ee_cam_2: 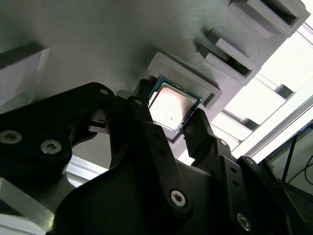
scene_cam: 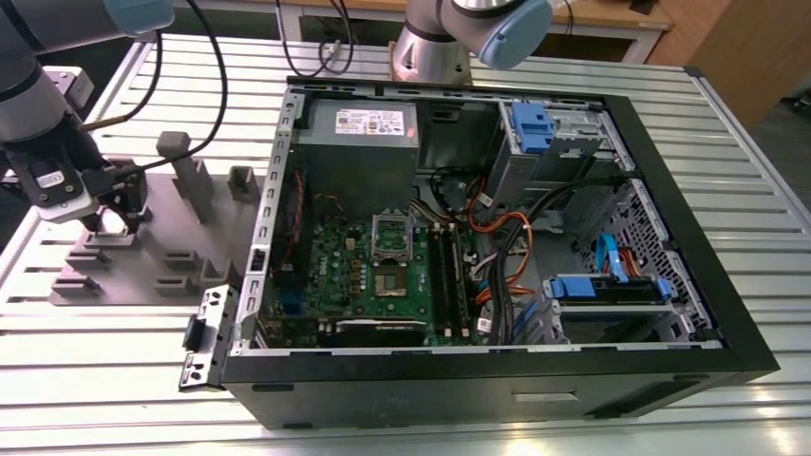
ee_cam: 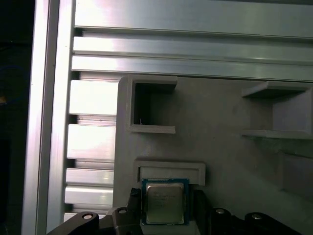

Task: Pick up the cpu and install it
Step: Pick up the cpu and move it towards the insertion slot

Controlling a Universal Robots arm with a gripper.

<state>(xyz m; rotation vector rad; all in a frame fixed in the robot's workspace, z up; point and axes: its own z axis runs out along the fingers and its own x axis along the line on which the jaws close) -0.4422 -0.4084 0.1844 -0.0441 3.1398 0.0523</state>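
A black computer case (scene_cam: 709, 313) lies open on the slatted metal bench (scene_cam: 761, 190), its green motherboard (scene_cam: 355, 275) exposed. The power supply's white label (scene_cam: 367, 121) bears print. At the exterior view's left, the gripper (scene_cam: 114, 223) hangs over a grey holder (scene_cam: 140, 266). The cpu (ee_cam_2: 172, 105) (ee_cam: 164, 201) rests in the holder's recess. The fingers (ee_cam_2: 137, 112) are spread on either side of it, close to its edges.

- I see my gripper (scene_cam: 112, 224) low over the grey fixture block (scene_cam: 159, 261), at the exterior view's left.
- The open computer case (scene_cam: 507, 389) sits beside it on the slatted table (scene_cam: 102, 380).
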